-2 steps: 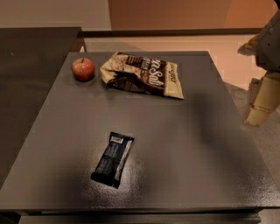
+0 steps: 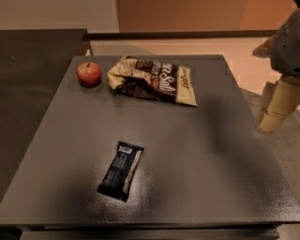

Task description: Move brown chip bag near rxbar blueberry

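While the cream-coloured gripper [image 2: 274, 108] hangs beyond the right edge of the dark grey matte surface [image 2: 197, 154], its jaws fully open, the crinkled dark-brown chip bag [image 2: 152, 80] with white script lies at the back beside a red apple [image 2: 89, 74], well apart from the small navy-blue bar wrapper [image 2: 121, 170] near the front.

Dark grey table [image 2: 187, 154] under dim warm light, orange-tan wall [image 2: 187, 14] behind — pale floor [image 2: 243, 51] beyond

Claw [image 2: 270, 117] at far R edge, tip down-left.
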Motion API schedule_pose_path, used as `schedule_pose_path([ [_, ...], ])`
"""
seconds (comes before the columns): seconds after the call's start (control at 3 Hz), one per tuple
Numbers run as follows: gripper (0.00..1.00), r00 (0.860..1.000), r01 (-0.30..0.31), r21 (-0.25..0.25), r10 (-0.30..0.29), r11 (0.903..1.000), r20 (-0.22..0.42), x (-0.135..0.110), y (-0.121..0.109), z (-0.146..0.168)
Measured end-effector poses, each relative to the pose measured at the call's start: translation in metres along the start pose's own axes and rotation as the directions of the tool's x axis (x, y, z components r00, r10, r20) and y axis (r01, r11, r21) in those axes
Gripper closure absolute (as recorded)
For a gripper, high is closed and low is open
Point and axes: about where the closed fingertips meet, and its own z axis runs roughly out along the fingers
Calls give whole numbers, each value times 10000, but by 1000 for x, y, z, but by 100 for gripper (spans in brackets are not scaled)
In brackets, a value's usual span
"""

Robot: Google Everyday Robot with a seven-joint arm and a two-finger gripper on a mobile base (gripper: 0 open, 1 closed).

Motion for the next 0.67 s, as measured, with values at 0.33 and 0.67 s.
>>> schedule_pose_path([
  [0.33, 0, 9977, -312, 134, 303, 9994, 603, -18, -20, 17],
  [0.67, 0, 9874, -873, 133, 847, 9961, 1339, -40, -52, 45],
])
